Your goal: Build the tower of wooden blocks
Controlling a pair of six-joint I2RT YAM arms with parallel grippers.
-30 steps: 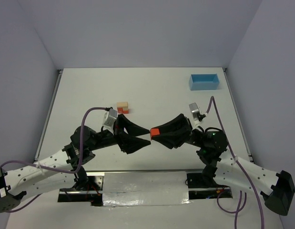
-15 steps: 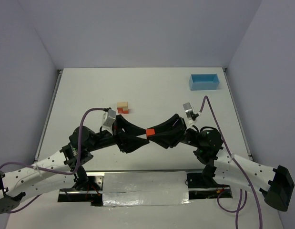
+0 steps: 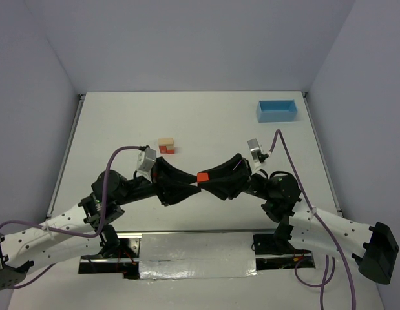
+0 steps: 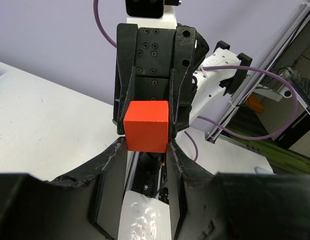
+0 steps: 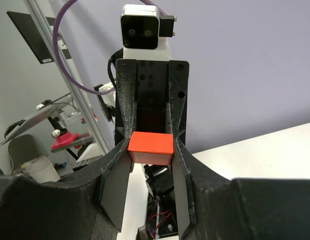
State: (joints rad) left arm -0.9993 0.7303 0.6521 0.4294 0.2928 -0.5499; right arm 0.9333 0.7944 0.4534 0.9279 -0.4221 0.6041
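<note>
White surface, lavender walls. From the left, the left gripper (image 3: pixel 193 183) reached to centre, its fingers flanking a small red-orange wooden cube (image 3: pixel 202 177) held off the surface; couldn't tell whether they pinched it. Farther back, well apart, the small wood block tower (image 3: pixel 166 146), pale tan and red-orange pieces touching, sat on the surface. Opposite, the right gripper (image 3: pixel 209 182) was clamped on the cube. Far right sat a light blue rectangular tray (image 3: pixel 276 110).

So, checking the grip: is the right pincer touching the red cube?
Touching. The right wrist view shows the right pincer with fingers pressed against both sides of the cube.
</note>
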